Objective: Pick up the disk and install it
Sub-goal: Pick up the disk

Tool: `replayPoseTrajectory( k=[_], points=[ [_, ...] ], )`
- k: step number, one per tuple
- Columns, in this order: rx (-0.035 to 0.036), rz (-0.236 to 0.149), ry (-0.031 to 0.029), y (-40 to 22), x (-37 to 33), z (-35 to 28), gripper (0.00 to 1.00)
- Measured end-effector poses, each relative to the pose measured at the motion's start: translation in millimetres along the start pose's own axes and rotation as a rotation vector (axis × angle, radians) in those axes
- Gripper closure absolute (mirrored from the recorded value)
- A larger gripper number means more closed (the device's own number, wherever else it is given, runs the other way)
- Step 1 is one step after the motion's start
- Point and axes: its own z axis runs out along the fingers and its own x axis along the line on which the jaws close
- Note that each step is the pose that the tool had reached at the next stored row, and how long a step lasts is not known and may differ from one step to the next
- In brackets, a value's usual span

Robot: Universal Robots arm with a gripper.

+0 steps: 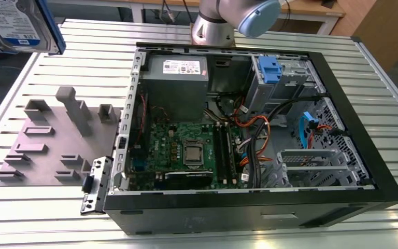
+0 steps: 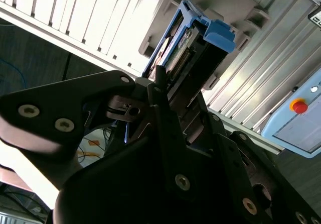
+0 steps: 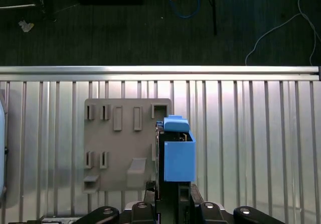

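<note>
The disk (image 1: 16,25), a silver metal drive with a blue-and-white label in a blue carrier, hangs high at the exterior view's top left, above the table. Both wrist views look along it: the blue carrier (image 3: 178,153) and its end tab (image 2: 218,33) stick out from my black gripper (image 2: 168,86). The gripper (image 3: 173,196) is shut on the disk, one finger on each flat side. Below the disk lies the grey fixture plate (image 3: 123,143) with its empty holder slots.
The open computer case (image 1: 365,155) lies on the slatted aluminium table (image 1: 47,228), showing the motherboard (image 1: 185,150), the grey power-supply box (image 1: 176,78) and a drive bay with a blue bracket (image 1: 271,70). The arm's base (image 1: 216,23) stands behind it. A panel with a red button (image 2: 299,106) sits nearby.
</note>
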Motion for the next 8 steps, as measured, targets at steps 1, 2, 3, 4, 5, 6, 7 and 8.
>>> replayPoseTrajectory(
  k=[1, 2, 3, 4, 5, 6, 7, 8],
  points=[
    [0.0, 0.0, 0.0, -1.4, 0.0, -0.1, 0.65],
    [0.0, 0.0, 0.0, -2.9, -0.1, -0.1, 0.65],
    [-0.0001, 0.0, 0.0, -4.4, -0.1, -0.2, 0.65],
    [0.0, 0.0, 0.0, -5.8, -0.1, -0.2, 0.65],
    [0.0, 0.0, 0.0, -7.2, -0.2, -0.2, 0.65],
    [0.0, 0.0, 0.0, -8.7, -0.2, -0.3, 0.65],
    [-0.0001, 0.0, 0.0001, -10.2, -0.2, -0.4, 0.65],
    [0.0, 0.0, 0.0, -11.9, -0.3, -0.4, 0.65]
  ],
)
